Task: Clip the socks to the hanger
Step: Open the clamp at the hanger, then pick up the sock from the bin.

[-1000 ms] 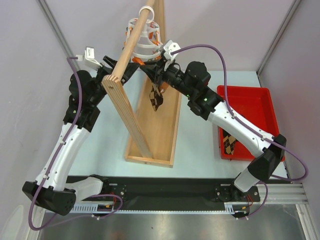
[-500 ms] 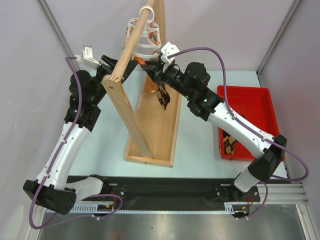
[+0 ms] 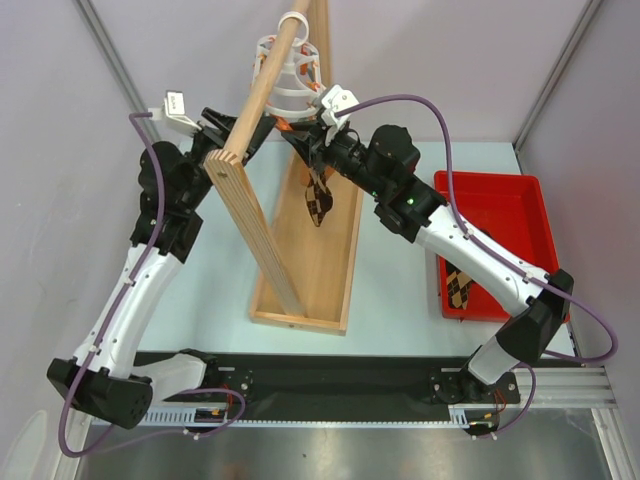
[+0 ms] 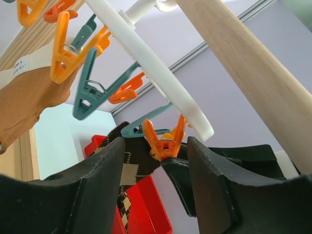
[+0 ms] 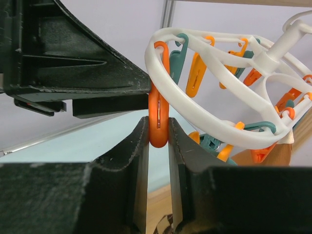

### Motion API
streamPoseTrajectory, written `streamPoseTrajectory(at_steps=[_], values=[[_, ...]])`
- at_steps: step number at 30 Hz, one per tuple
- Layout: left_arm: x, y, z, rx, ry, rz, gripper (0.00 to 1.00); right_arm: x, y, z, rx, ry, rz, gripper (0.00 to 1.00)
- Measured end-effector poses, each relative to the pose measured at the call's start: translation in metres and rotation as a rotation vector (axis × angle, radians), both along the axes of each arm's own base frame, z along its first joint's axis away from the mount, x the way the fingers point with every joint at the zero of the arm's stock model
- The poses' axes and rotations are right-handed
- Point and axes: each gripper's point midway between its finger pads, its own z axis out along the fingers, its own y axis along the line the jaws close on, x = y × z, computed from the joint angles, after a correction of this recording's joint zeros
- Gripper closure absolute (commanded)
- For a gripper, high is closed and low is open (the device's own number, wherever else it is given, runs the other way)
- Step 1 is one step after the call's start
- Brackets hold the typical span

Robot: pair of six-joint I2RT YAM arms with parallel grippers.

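While the right gripper (image 3: 315, 160) pinches an orange peg (image 5: 158, 117) on the hanger (image 4: 151, 66), the left gripper (image 4: 155, 151) straddles that peg, fingers apart; squeezing it open seems next.

The hanger (image 4: 146, 61) is plain white, and its pegs come in two colours: an orange peg (image 5: 158, 122) here, a teal peg (image 4: 90, 92) there. One hanging sock (image 3: 318, 205) is dark brown-black argyle with tan diamonds; its match (image 3: 458, 287) lies in a bright red tray (image 3: 520, 190). The other sock (image 4: 24, 102) is plain tan-brown. The pole (image 4: 243, 63) is pale bare wood, the table (image 3: 400, 290) a faint blue-green, the cable (image 3: 445, 130) purple.
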Motion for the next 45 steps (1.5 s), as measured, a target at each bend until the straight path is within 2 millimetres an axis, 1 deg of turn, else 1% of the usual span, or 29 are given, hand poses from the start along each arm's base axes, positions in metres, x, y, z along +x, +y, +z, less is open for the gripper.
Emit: streamPoseTrajectory(at_steps=[3,9,12,15,18,19,22,23,24,25,26,27,28,29,32,35,37,39,40,42,43,45], values=[[0.004,-0.002,-0.003,0.001,0.006,-0.003,0.43,-0.001,-0.001,0.001,0.002,-0.001,0.0,1.0],[0.009,-0.007,0.001,-0.002,-0.003,-0.012,0.43,-0.001,-0.001,0.001,0.002,-0.001,0.001,1.0],[0.01,-0.008,0.003,-0.001,-0.007,-0.015,0.46,-0.002,-0.002,0.001,0.004,0.001,0.001,1.0],[0.009,-0.009,0.004,-0.001,-0.01,-0.016,0.5,-0.002,-0.001,0.001,0.008,0.003,0.002,1.0],[0.009,-0.01,0.006,-0.003,-0.015,-0.022,0.61,-0.001,-0.001,0.0,0.008,0.004,0.003,1.0],[0.009,-0.011,0.007,-0.002,-0.018,-0.025,0.67,-0.001,-0.001,-0.001,0.008,0.005,0.002,1.0],[0.009,-0.013,0.01,-0.003,-0.027,-0.032,0.73,0.0,-0.002,0.0,0.014,0.007,0.001,1.0],[0.009,-0.013,0.01,-0.003,-0.028,-0.033,0.78,0.0,-0.002,0.0,0.015,0.007,0.001,1.0],[0.009,-0.014,0.01,-0.002,-0.029,-0.034,0.8,-0.001,-0.002,0.001,0.017,0.008,0.002,1.0],[0.008,-0.014,0.01,-0.001,-0.031,-0.035,0.89,-0.001,-0.002,0.001,0.018,0.009,0.002,1.0],[0.008,-0.014,0.01,-0.001,-0.032,-0.035,0.95,-0.001,-0.002,0.001,0.019,0.011,0.003,1.0],[0.008,-0.014,0.01,0.002,-0.033,-0.035,1.0,-0.001,-0.002,0.001,0.02,0.013,0.003,1.0],[0.008,-0.014,0.01,0.004,-0.034,-0.034,1.0,-0.001,-0.002,0.001,0.021,0.015,0.004,1.0],[0.008,-0.014,0.01,0.004,-0.034,-0.034,1.0,-0.001,-0.002,0.001,0.023,0.017,0.004,0.85],[0.008,-0.014,0.01,0.01,-0.038,-0.032,1.0,-0.001,-0.002,-0.001,0.03,0.036,0.009,0.48],[0.009,-0.014,0.009,0.016,-0.038,-0.028,1.0,-0.005,-0.001,-0.009,0.014,0.081,0.023,0.37],[0.009,-0.014,0.008,0.02,-0.037,-0.024,1.0,-0.008,-0.004,-0.014,0.001,0.123,0.014,0.37],[0.01,-0.014,0.008,0.029,-0.036,-0.018,1.0,-0.011,-0.014,-0.018,-0.017,0.183,-0.009,0.36],[0.01,-0.013,0.007,0.035,-0.034,-0.015,1.0,-0.012,-0.022,-0.017,-0.018,0.214,-0.033,0.37],[0.011,-0.012,0.006,0.042,-0.03,-0.007,1.0,-0.016,-0.046,-0.013,-0.005,0.274,-0.092,0.42],[0.011,-0.012,0.006,0.044,-0.028,-0.003,1.0,-0.017,-0.067,-0.009,0.012,0.311,-0.136,0.43],[0.012,-0.011,0.004,0.052,-0.022,0.004,1.0,-0.014,-0.117,0.002,0.064,0.363,-0.24,0.46]])
